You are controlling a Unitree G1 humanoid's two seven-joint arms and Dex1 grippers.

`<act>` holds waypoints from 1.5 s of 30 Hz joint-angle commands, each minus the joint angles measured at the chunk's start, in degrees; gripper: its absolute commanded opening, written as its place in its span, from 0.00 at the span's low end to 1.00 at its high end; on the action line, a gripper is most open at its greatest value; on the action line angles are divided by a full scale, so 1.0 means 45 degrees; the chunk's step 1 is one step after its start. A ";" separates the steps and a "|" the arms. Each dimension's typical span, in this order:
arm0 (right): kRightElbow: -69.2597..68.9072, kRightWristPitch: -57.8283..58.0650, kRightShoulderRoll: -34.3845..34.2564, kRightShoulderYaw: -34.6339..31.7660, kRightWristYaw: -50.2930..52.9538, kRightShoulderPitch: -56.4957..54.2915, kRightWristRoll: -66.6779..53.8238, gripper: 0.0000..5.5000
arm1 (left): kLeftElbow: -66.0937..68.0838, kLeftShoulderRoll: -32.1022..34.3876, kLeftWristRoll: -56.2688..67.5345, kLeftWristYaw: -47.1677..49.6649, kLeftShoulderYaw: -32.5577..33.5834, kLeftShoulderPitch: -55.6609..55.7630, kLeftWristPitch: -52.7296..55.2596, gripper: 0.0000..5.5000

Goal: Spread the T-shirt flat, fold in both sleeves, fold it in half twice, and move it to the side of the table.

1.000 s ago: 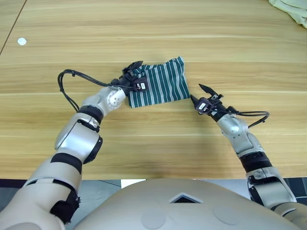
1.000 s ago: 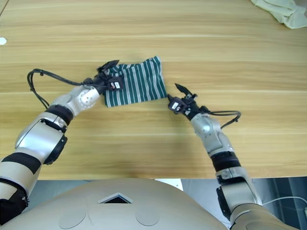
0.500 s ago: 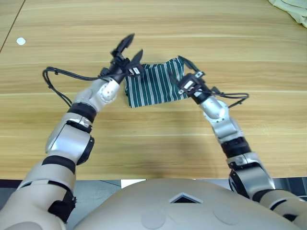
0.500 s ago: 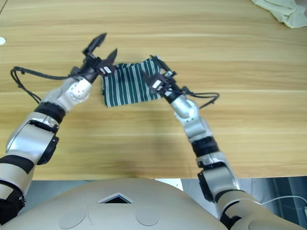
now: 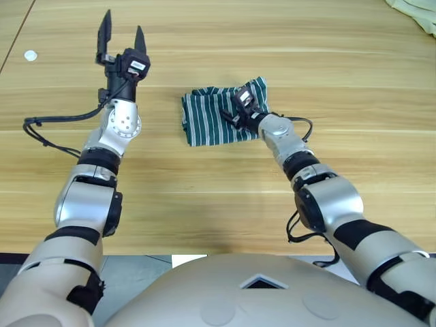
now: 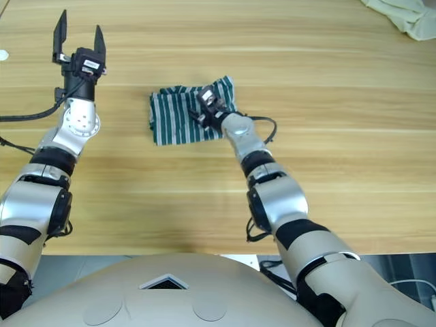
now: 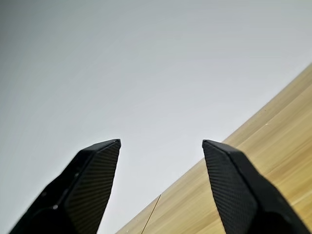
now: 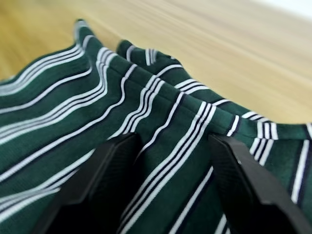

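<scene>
shirt [image 5: 216, 121]: folded small, mid-table [image 5: 320, 61] | folds look done, move to side pending | right gripper [image 5: 238, 111]: fingers spread, tips down on shirt | left gripper [image 5: 122, 33]: spread, empty, raised well apart from shirt

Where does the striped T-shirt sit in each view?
Left eye view: T-shirt mid-table, under the right end effector.
Right eye view: T-shirt left of centre.
Right wrist view: T-shirt close up, against the fingers.
Left wrist view: table and wall.
Shared landmark: the wooden table.
</scene>
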State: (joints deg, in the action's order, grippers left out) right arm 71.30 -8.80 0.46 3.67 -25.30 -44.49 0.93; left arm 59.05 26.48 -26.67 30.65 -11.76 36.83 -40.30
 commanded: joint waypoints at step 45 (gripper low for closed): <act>-0.0519 -0.6752 0.0166 -0.1233 0.6796 0.3196 0.1343 0.48 | 0.1978 -0.5904 0.4620 -0.5079 0.2856 -0.1929 -0.0430 0.75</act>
State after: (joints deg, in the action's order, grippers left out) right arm 69.50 -38.28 0.77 -1.52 5.93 -31.88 7.86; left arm 68.24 0.40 -6.46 7.97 0.62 29.14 -42.35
